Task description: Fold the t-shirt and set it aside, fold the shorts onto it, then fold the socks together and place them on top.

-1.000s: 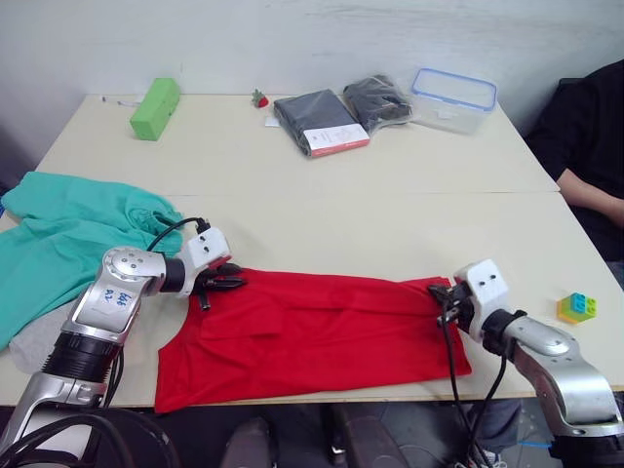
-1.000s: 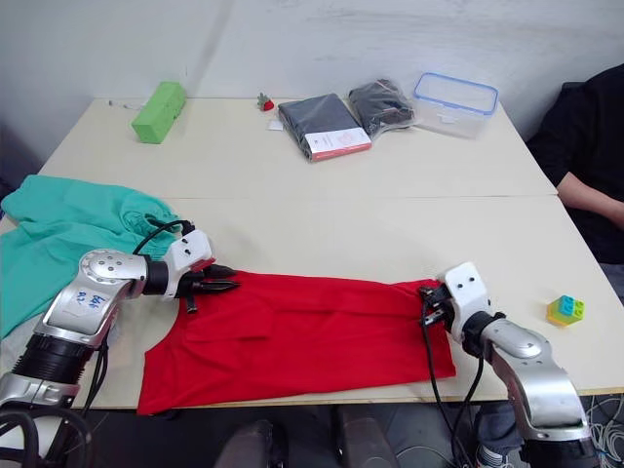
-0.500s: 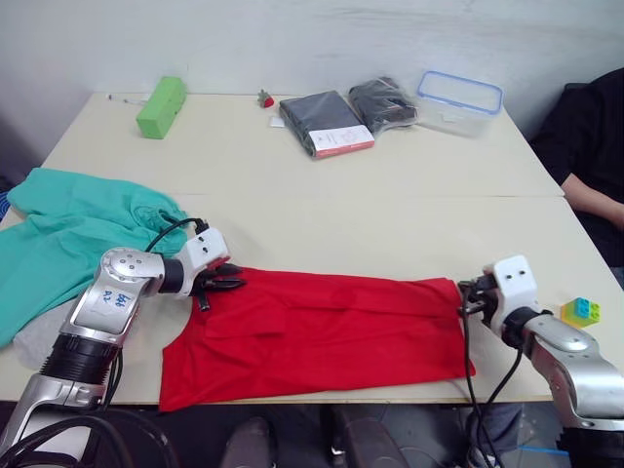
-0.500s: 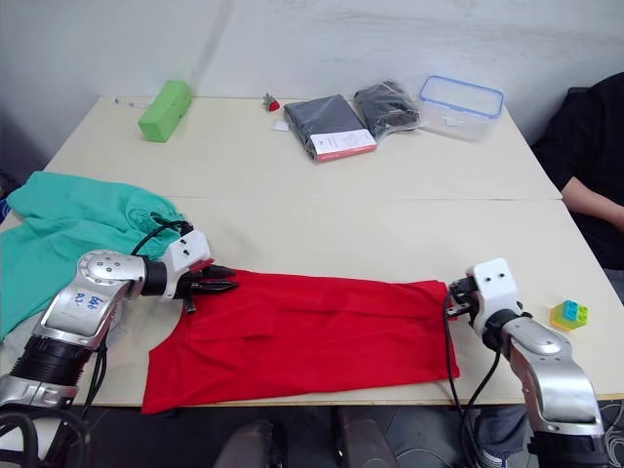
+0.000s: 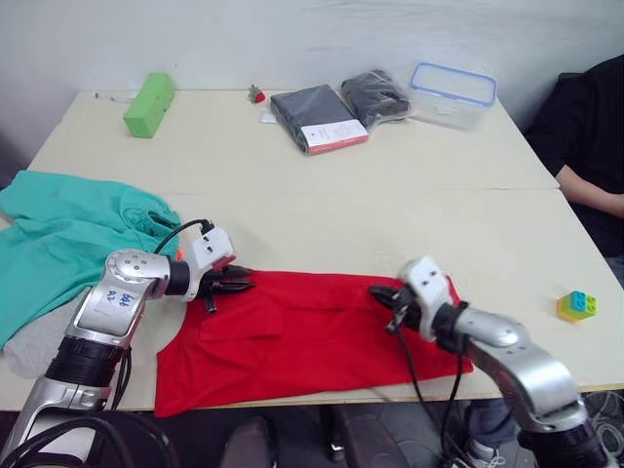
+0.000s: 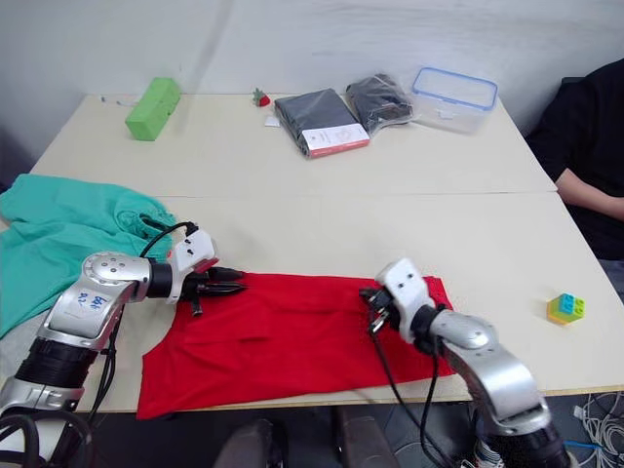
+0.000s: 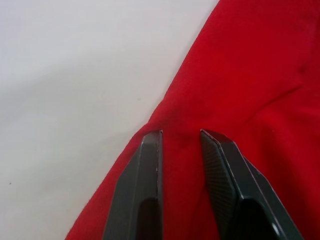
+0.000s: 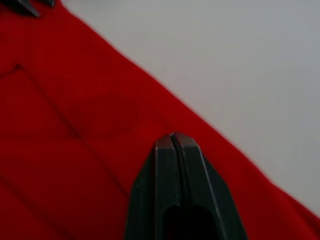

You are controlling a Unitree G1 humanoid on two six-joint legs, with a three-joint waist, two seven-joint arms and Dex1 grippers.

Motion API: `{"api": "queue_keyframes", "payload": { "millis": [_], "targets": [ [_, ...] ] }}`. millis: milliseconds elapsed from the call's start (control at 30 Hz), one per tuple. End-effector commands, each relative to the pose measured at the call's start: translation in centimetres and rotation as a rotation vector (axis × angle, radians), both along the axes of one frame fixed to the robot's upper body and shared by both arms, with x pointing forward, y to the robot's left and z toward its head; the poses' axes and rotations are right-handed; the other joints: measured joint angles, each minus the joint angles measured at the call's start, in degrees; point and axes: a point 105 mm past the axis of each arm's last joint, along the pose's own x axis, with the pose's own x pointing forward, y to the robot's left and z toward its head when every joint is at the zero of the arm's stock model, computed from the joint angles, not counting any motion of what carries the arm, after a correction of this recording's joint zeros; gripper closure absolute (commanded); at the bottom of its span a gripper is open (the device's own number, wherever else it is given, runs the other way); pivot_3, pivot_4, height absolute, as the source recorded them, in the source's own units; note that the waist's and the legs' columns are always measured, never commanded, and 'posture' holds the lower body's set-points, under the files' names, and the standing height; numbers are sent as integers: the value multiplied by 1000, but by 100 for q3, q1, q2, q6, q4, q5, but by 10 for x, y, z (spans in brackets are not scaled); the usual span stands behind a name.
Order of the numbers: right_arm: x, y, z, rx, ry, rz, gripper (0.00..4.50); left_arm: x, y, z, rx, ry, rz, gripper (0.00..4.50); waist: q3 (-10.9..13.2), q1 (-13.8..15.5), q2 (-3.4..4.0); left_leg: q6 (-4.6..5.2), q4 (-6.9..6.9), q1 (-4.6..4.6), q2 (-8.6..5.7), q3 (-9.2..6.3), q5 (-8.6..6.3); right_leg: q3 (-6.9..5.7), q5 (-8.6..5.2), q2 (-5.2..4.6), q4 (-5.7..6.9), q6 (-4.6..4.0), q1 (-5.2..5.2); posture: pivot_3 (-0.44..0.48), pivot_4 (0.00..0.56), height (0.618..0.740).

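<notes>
The right gripper (image 6: 371, 310), fingers shut and empty just inside the far edge of the bright red short-sleeved cloth t-shirt (image 5: 312, 336), should smooth the cloth with a sweep toward the left gripper (image 5: 241, 284), whose parted fingers straddle the shirt's opposite corner as an anchor. The t-shirt lies as a long, lightly creased band along the pale table's (image 5: 390, 175) near edge.

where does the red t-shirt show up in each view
Left eye: t-shirt along the table's near edge, between both grippers.
Right eye: same place.
Left wrist: red cloth under the fingers.
Right wrist: cloth under the fingers.
Shared landmark: the shirt's far edge against the table.
</notes>
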Motion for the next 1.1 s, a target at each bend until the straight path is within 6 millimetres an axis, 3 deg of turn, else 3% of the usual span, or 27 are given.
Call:
{"api": "queue_keyframes", "payload": {
  "millis": [33,233,367,433,467,633,733,833,900,1000,1100],
  "targets": [
    [12,-29,-16,-102,8,-145,4500,-1,1,-3,28,-8,3,3292,-6,13,-8,0,0,2,-2,0,0,-2,0,-4,3,0,0,0,150,740],
    [1,-98,-15,-135,37,-357,4500,-8,14,-16,61,17,30,3292,-16,137,-17,0,-3,26,-2,-3,0,-4,-1,-4,-1,-2,26,0,150,740],
    [-5,-133,-11,-157,42,-438,4500,-7,17,-20,66,17,46,3292,-18,131,-21,15,-7,65,-3,-6,3,-9,1,-11,-40,2,89,0,150,740],
    [-6,-140,-6,-136,28,-441,4500,-6,17,-21,61,17,48,3292,-18,128,-21,25,-14,73,-3,-2,10,-8,6,-13,-58,6,101,0,150,740],
    [-6,-140,-3,-124,19,-435,4500,-6,17,-21,60,17,48,3292,-18,126,-20,26,-14,78,-4,-1,11,-8,8,-14,-60,8,106,0,150,740],
    [-6,-103,47,74,-123,-230,4500,-4,15,-8,21,-2,34,3292,-4,109,14,27,-19,81,-4,0,13,-8,9,-13,-48,8,103,0,150,740],
    [-6,-78,59,97,-151,-125,4500,-9,10,4,-23,-5,-4,3292,-1,93,18,24,-19,77,-3,0,15,-8,9,-10,-41,8,93,0,150,740],
    [-5,-50,49,78,-124,-59,4500,-12,7,3,-14,2,-24,3292,-2,96,12,20,-20,69,-2,-4,13,-12,11,-10,-42,11,87,0,150,740],
    [0,-42,36,39,-98,-71,4500,-13,8,-3,10,7,-25,3292,-3,98,11,17,-19,49,-2,-7,9,-13,13,-10,-42,13,70,0,150,740],
    [7,-45,12,-55,-60,-122,4500,-13,11,-12,49,11,-14,3292,-3,117,11,17,-17,10,-5,-5,4,-13,13,-15,-38,14,27,0,150,740],
    [9,-64,-3,-115,-25,-190,4500,-13,15,-15,73,8,-10,3292,-6,127,12,17,-17,-1,-6,-3,2,-13,12,-18,-41,14,15,0,150,740]
  ]
}}
